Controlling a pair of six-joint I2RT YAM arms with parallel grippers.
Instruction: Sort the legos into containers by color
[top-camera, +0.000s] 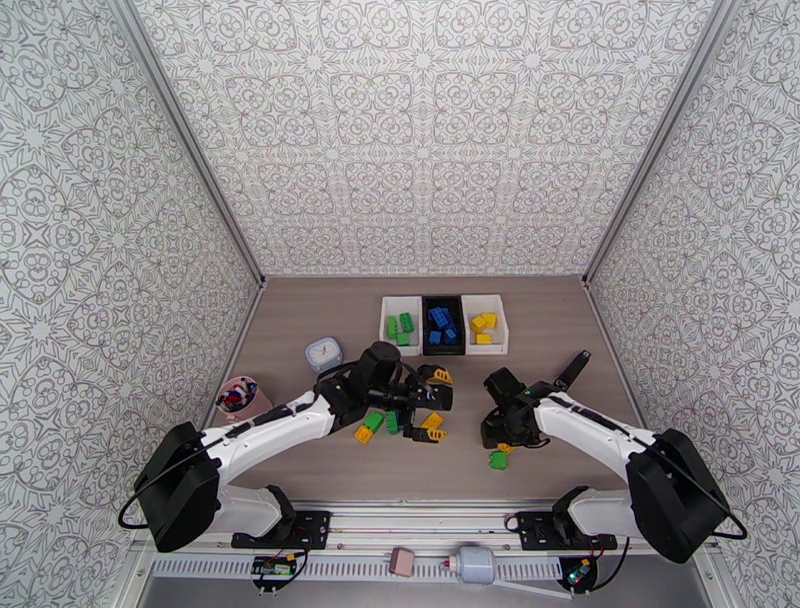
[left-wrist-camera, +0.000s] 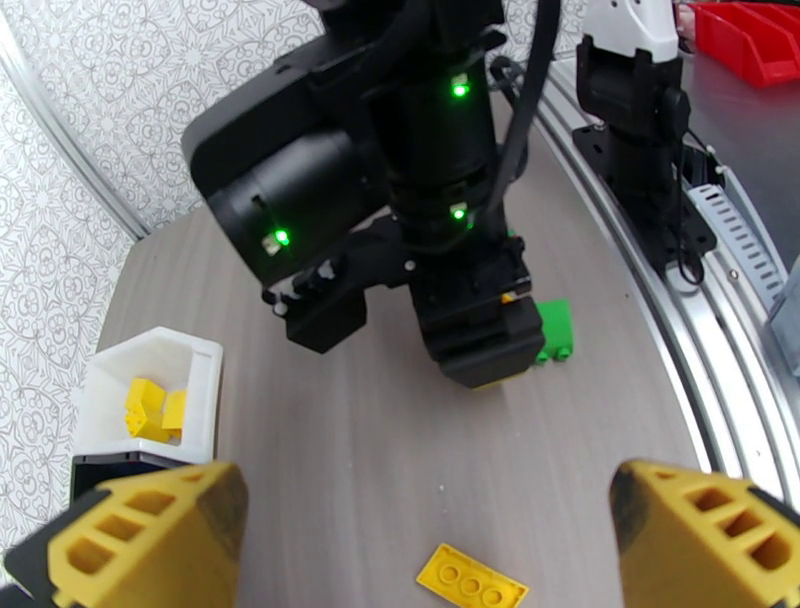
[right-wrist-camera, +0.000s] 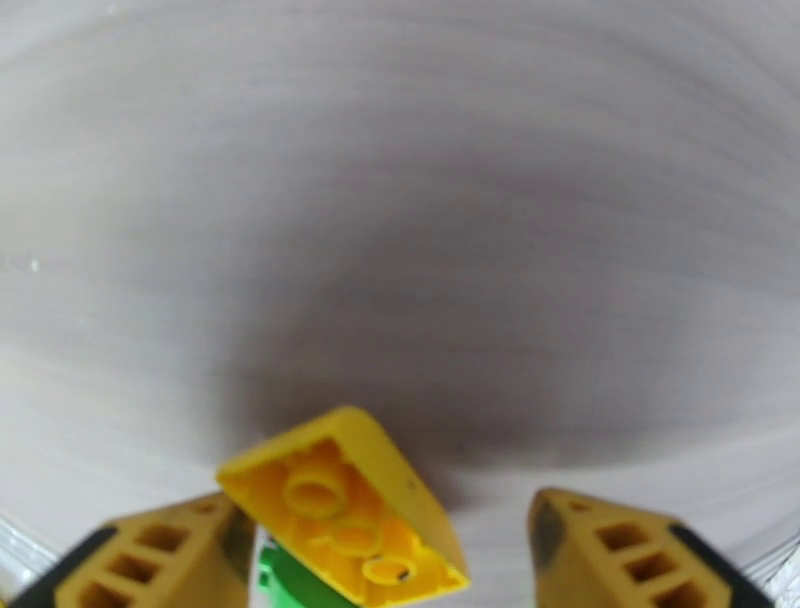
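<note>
Fingers of the right gripper (right-wrist-camera: 385, 512) are seen apart, with a yellow lego (right-wrist-camera: 340, 500) tipped up between them, its hollow underside showing (one edge seems to rest against a finger, while a gap is left at the other). A green lego (right-wrist-camera: 290, 582) is glimpsed just beneath it on the counter (right-wrist-camera: 400, 200). The left gripper (left-wrist-camera: 425, 540) is held wide above a flat yellow lego (left-wrist-camera: 470, 580). Farther back the containers (top-camera: 503, 325) are lined up, with green, blue and yellow bricks kept apart.
</note>
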